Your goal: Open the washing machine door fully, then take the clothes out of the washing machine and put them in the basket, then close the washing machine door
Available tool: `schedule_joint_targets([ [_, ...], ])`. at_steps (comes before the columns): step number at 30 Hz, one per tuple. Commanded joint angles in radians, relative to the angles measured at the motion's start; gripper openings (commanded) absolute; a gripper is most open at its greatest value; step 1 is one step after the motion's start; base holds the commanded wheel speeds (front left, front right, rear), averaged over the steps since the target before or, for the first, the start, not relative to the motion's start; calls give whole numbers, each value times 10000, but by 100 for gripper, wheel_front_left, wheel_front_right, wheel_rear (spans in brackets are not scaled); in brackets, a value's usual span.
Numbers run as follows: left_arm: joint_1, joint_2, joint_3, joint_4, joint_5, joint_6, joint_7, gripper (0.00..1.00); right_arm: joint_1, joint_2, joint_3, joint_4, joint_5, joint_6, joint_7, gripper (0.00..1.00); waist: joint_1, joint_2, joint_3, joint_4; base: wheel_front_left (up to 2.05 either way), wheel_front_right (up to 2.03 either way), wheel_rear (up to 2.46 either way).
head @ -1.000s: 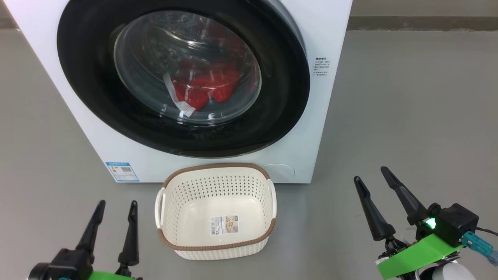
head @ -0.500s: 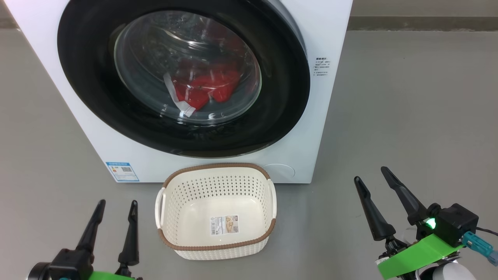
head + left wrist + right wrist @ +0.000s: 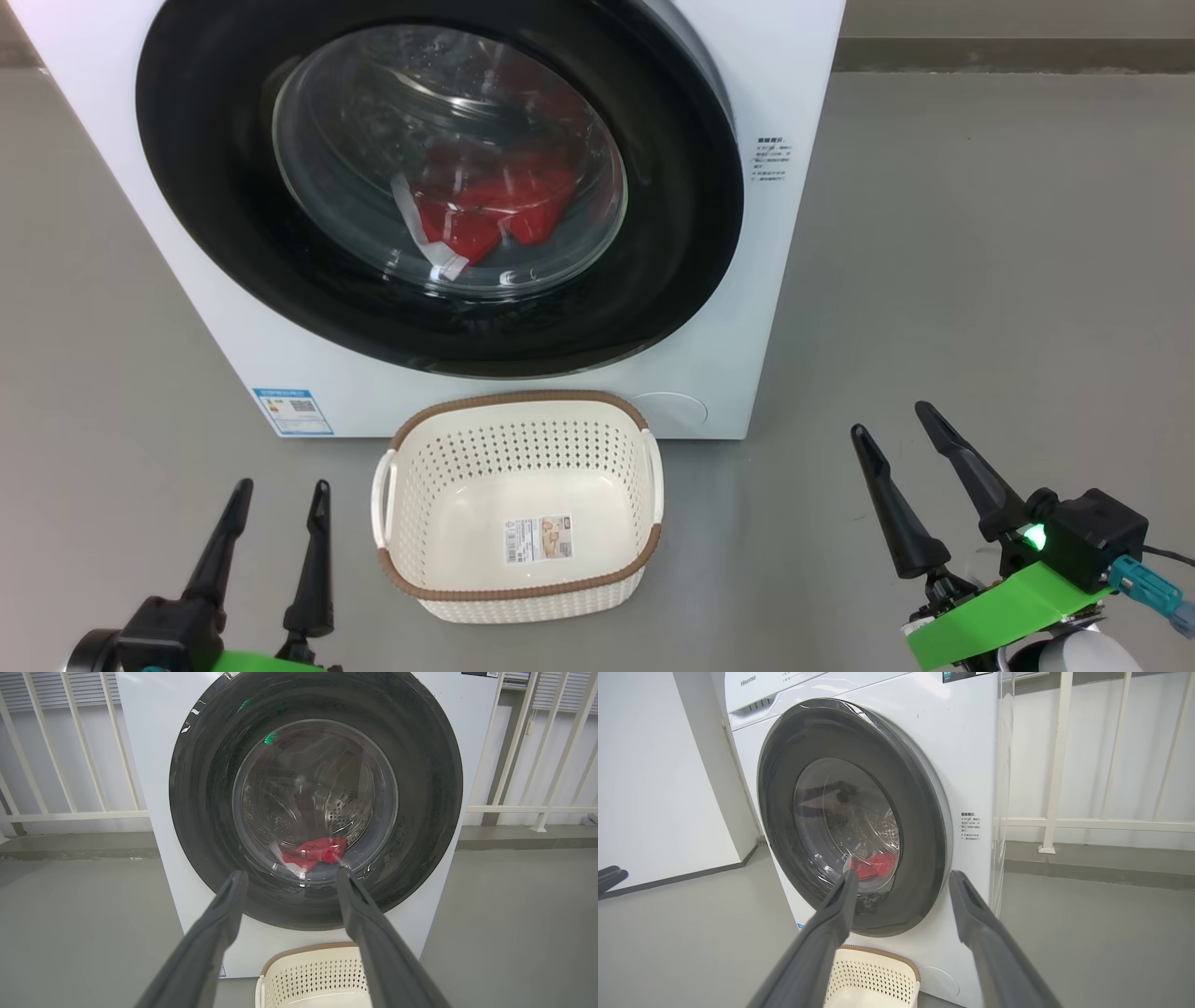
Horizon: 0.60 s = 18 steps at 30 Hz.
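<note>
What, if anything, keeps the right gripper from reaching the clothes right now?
The washing machine door covers the opening, with the clothes behind its glass. The open right gripper hangs clear of it.

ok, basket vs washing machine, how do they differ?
The basket is empty, only a sticker on its base; the washing machine holds the red clothes. The basket is open-topped; the washing machine has its black door across the opening. The basket is far smaller than the washing machine. Both are pale and sit on the grey floor.
</note>
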Motion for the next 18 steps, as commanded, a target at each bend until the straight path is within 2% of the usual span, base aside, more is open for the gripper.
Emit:
schedule_joint_targets([
  [1, -423, 194, 320, -304, -44, -31, -82, 100, -337, -148, 176, -212, -160, -9, -118, 100, -1, 0, 7, 2, 0, 0, 0],
  [18, -435, 243, 292, -374, -117, -31, -82, 100, -411, -159, 71, -96, -5, -9, -118, 100, -1, 0, 175, 56, 0, 0, 0],
])
